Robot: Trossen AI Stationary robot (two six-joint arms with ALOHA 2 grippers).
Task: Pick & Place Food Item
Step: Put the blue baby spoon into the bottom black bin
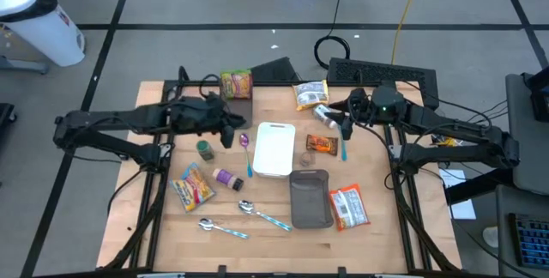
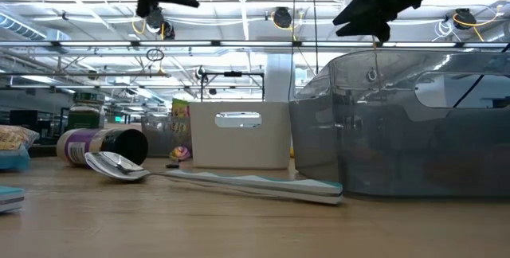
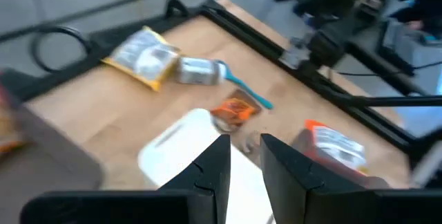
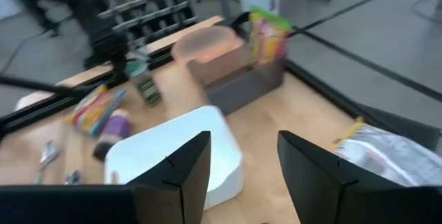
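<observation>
Several food items lie on the wooden table (image 1: 386, 226): an orange packet (image 1: 322, 144), a red-white packet (image 1: 348, 207), a yellow bag (image 1: 310, 93), a colourful packet (image 1: 193, 185) and a can (image 1: 324, 115). A white tub (image 1: 274, 149) sits mid-table, with a grey tub (image 1: 310, 198) nearer. My left gripper (image 3: 245, 141) hovers high beside the white tub's left, open by a narrow gap and empty. My right gripper (image 4: 242, 137) hovers high above the can and orange packet, open and empty.
A dark box (image 1: 249, 98) with a green-yellow packet (image 1: 236, 83) leaning on it stands at the far edge. A green jar (image 1: 204, 149), a purple jar (image 1: 227, 178) and spoons (image 1: 257, 214) lie left of the tubs. A teal-handled utensil (image 1: 343, 148) lies by the orange packet.
</observation>
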